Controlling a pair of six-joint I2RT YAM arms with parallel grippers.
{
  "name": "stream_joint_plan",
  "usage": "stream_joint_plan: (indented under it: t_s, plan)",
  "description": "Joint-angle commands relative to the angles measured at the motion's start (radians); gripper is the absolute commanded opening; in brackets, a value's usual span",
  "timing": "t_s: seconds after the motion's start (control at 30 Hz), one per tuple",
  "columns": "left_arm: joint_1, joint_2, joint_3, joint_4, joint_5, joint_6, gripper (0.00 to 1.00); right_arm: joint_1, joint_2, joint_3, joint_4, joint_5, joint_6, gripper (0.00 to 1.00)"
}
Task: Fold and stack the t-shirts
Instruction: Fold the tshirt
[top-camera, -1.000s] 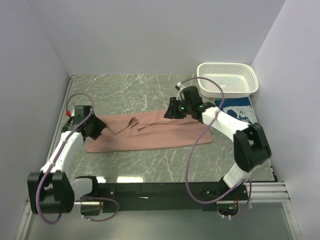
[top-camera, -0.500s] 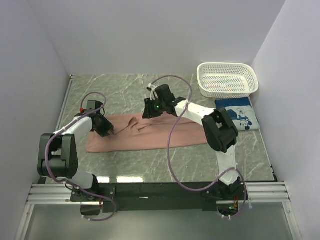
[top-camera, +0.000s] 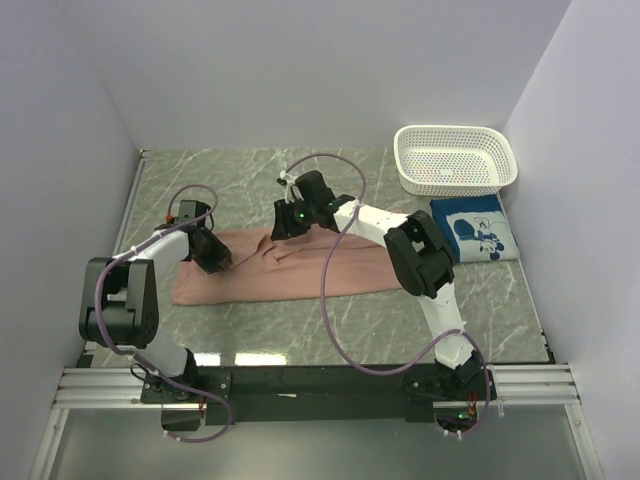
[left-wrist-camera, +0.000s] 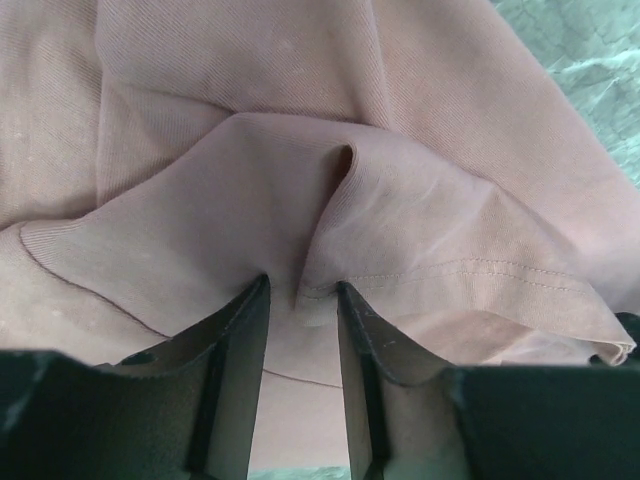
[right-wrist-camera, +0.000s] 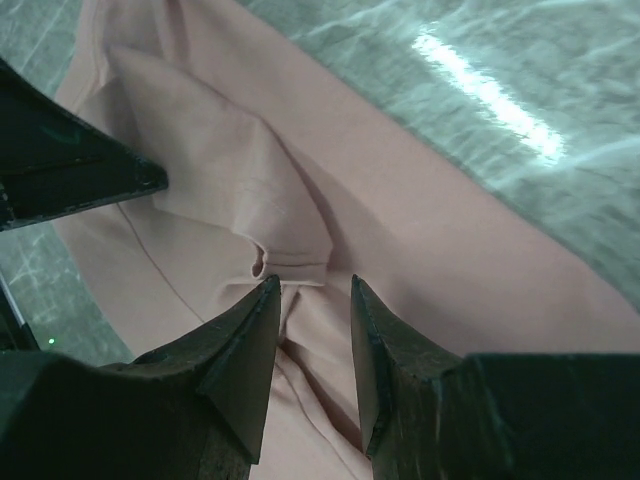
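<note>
We see the left claw (left-wrist-camera: 300, 292) drawn narrow, its two tips pressed down on the dusty-pink t-shirt (top-camera: 300, 275) and closing on a stitched hem. The cloth rises from between the tips into a puckered fold just ahead of them. More pink cloth lies flat beneath this claw and on both sides of it. The right claw (right-wrist-camera: 313, 282) is narrow as well and just short of another gathered hem of the same shirt. A triangular flap of cloth runs forward and to the left from its tips. The left claw sits on the shirt well to the right claw's left, with bunched fabric between the two. The shirt lies spread on the marbled table (top-camera: 240, 170). Well to the right claw's right, past its own arm, lies the folded blue t-shirt (top-camera: 478, 230), and just beyond that stands a white basket (top-camera: 455, 185).
</note>
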Motion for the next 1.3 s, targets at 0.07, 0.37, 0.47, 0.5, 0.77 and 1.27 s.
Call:
stream_joint_plan:
  t_s: [0.07,0.37,0.47,0.5,0.77,1.27]
  plan:
    - [-0.013,0.018,0.033,0.021,0.005,0.019,0.33,0.019,0.02,0.045,0.05,-0.046,-0.03,0.41]
    - [-0.013,0.032,0.08,-0.014,-0.007,0.03,0.01,0.023,-0.01,0.006,0.086,-0.088,-0.066,0.42]
    - [-0.013,0.027,0.111,-0.04,-0.024,0.042,0.01,0.026,-0.013,0.005,0.074,-0.063,-0.091,0.42]
    - [-0.013,0.027,0.119,-0.051,-0.025,0.048,0.01,0.026,-0.009,0.015,0.063,-0.048,-0.094,0.42]
    - [-0.007,0.033,0.203,-0.111,-0.03,0.084,0.01,0.032,0.025,0.055,0.035,-0.013,-0.114,0.42]
    - [0.045,0.095,0.298,-0.164,-0.03,0.147,0.01,0.038,0.085,0.136,0.011,0.007,-0.114,0.32]
